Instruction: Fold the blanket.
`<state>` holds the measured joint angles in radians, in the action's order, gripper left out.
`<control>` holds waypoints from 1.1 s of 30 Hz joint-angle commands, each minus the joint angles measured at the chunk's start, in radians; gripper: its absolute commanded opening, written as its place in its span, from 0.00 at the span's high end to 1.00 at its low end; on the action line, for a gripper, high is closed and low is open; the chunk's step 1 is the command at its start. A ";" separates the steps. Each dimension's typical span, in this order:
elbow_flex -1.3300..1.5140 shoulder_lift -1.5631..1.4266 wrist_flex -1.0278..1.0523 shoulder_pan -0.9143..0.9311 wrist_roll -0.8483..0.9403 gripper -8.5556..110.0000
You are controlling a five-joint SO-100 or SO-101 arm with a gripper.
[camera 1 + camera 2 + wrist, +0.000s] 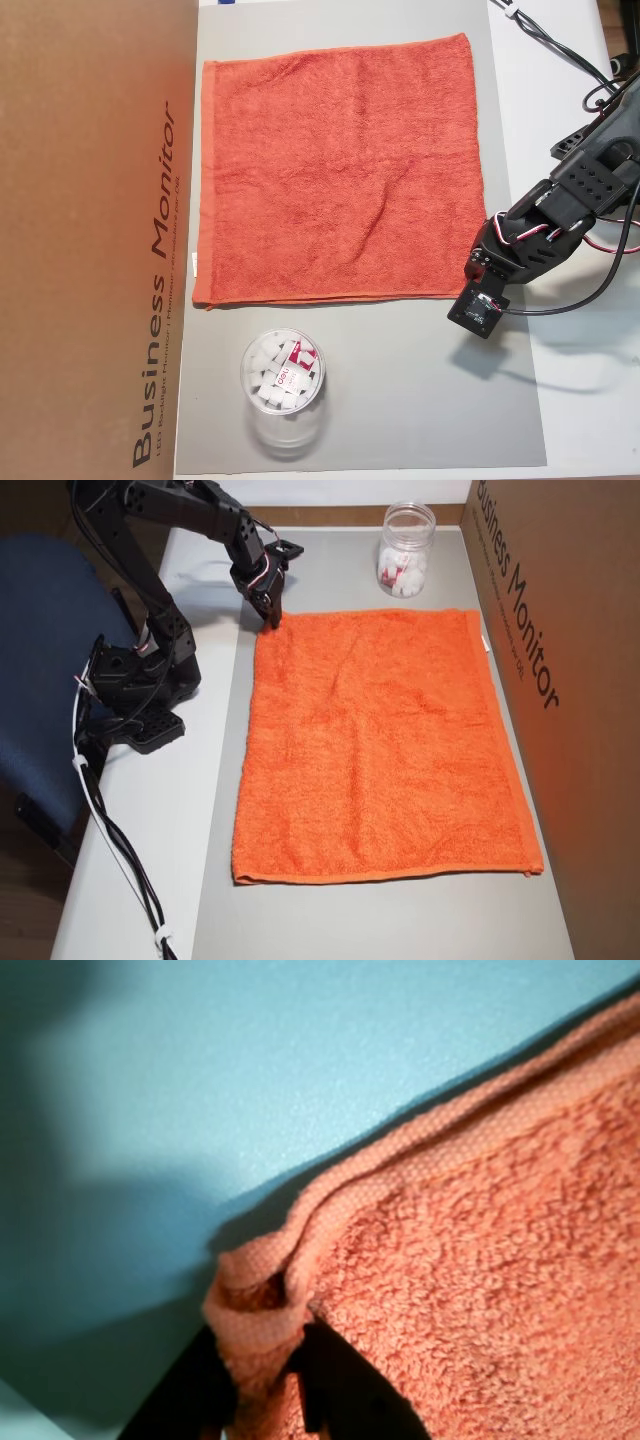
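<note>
Lying flat and folded in two layers, the blanket [340, 170] covers most of the grey mat [400, 400] on the tabletop [150, 820], with one side running along the cardboard box [90, 240] that borders the mat. A shallow wrinkle crosses its middle in an overhead view. The black arm [160, 590] reaches over from its base [135, 695] on the white part of the tabletop, just off the mat's edge, and its pincer [271, 620] is down at one blanket corner, the corner on the jar's side away from the box. In the wrist view the two dark fingers [345, 1390] are closed on that corner [255, 1320], the hemmed edge bunched and curled up between them while the rest of the terry surface lies against the mat. The clear jar, holding small white pieces and a red label, stands on the mat beside the same blanket edge, close to the box and apart from the cloth.
</note>
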<state>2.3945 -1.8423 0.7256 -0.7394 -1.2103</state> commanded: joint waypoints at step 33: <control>-0.009 -0.359 0.015 0.117 0.009 0.93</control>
<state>2.3991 -2.1491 0.7378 -0.6458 -1.2118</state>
